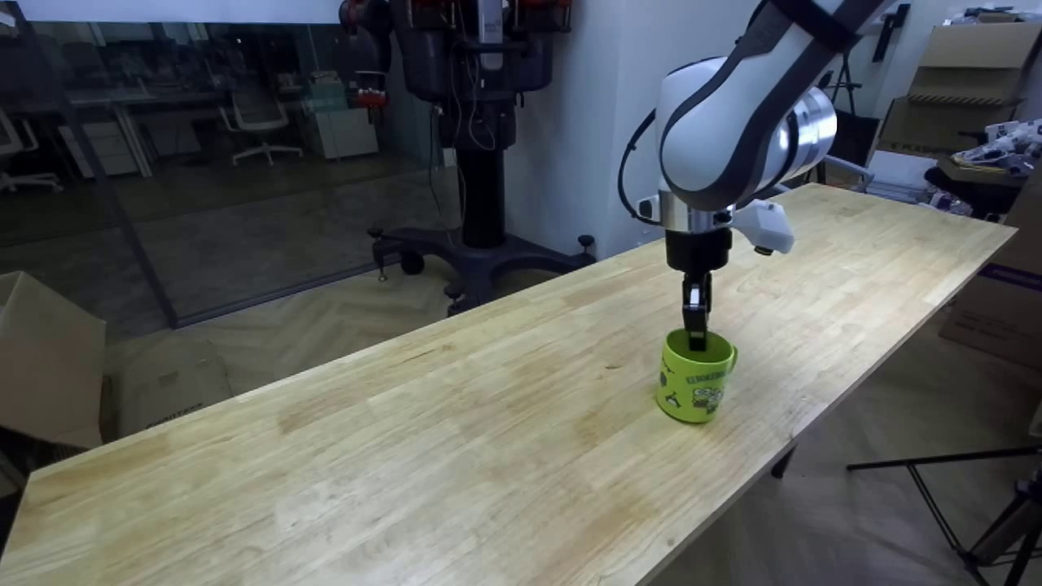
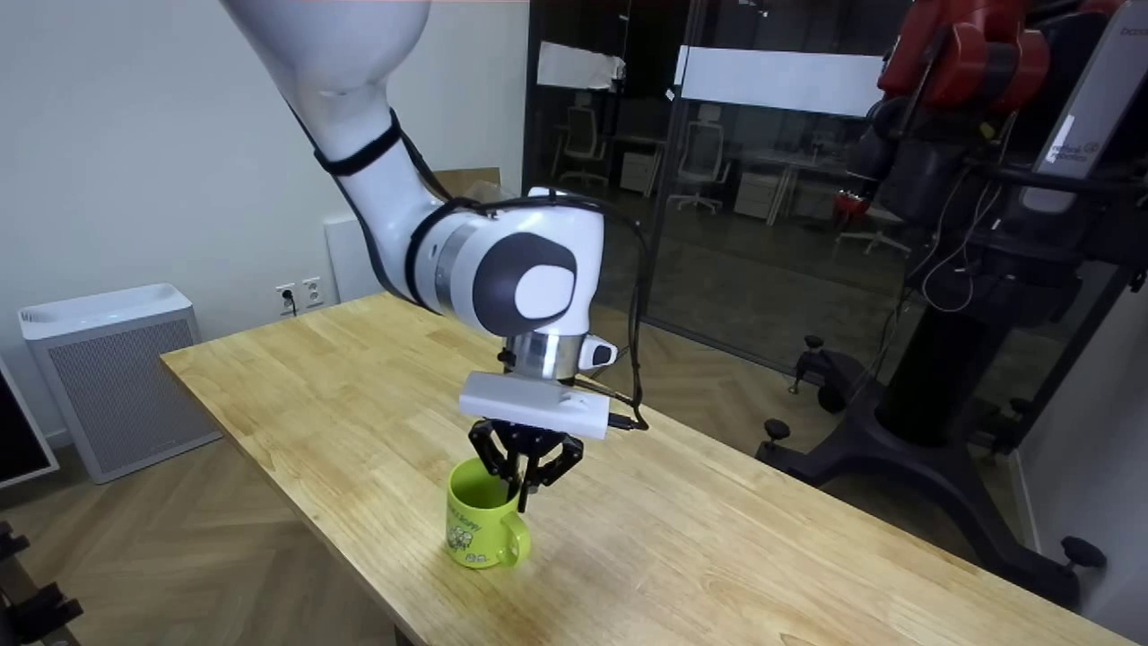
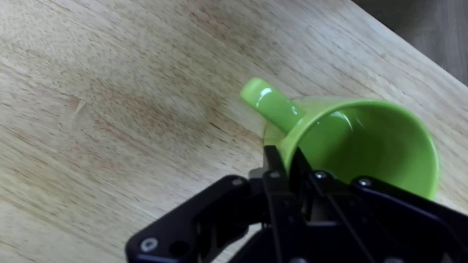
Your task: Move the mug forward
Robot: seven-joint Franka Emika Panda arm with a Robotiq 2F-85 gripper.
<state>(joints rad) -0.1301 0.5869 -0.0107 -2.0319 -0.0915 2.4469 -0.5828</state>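
Nearly closed, the end effector [image 3: 286, 157] grips the mug [image 1: 690, 387] across its wall, probably to steer it.

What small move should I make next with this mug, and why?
I'd probably nudge the mug gently forward along the table. The gripper looks closed on the mug's wall near the handle, one finger inside and one outside, and the mug appears to stand upright. How firm the hold is can't be told.

mug [image 1: 688, 391]: "KEROKERO…" | robot panel [image 2: 1081, 130]: "rethink robotics" | floor box [image 1: 175, 387]: illegible
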